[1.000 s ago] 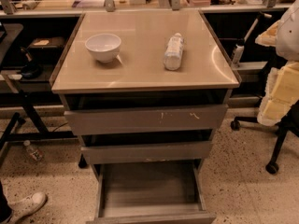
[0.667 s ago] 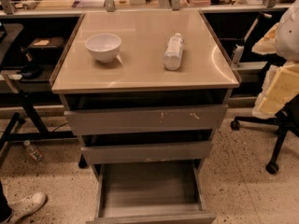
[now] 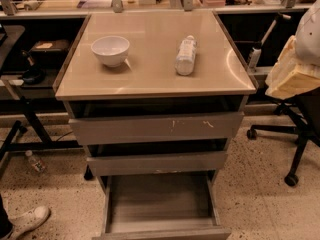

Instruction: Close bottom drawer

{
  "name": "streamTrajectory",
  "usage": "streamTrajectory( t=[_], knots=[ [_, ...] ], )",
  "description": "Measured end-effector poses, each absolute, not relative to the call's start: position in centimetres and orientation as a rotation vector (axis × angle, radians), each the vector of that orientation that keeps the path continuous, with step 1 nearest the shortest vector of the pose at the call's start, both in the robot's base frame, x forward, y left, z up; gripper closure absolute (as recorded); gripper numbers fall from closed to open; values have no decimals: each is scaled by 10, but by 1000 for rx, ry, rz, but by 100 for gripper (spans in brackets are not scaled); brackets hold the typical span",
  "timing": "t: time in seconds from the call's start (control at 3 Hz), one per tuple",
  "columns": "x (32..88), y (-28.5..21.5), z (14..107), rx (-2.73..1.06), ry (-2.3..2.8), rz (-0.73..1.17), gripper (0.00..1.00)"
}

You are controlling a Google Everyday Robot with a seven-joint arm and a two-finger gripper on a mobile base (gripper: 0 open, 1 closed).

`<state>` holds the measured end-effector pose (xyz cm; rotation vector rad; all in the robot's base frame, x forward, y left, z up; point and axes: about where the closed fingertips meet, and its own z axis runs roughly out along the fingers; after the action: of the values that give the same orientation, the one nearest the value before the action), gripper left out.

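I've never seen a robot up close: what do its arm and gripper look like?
Only a bit shows at the right edge: a white rounded arm shell, and below it the gripper, a cream, blocky wedge with faint ridges. No cables or markings visible.

At about 2 o'clock, against the right edge, the robot's arm shows as a smooth, rounded white shell with soft grey shading. Just beneath it, near 3 o'clock, the gripper appears as a blocky cream-yellow wedge with stepped, layered edges and a darker tan underside.
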<state>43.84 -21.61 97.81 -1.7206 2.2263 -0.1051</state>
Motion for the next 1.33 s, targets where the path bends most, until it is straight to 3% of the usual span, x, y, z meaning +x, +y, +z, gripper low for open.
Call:
streamTrajectory(
  t=[0.33,0.67,1.33],
  knots=[
    [438,-216,978,-1721,2226,-105,89],
    [438,-216,978,-1720,2227,-105,100],
    [411,-214,903,-1641,2305,-32,100]
  ],
)
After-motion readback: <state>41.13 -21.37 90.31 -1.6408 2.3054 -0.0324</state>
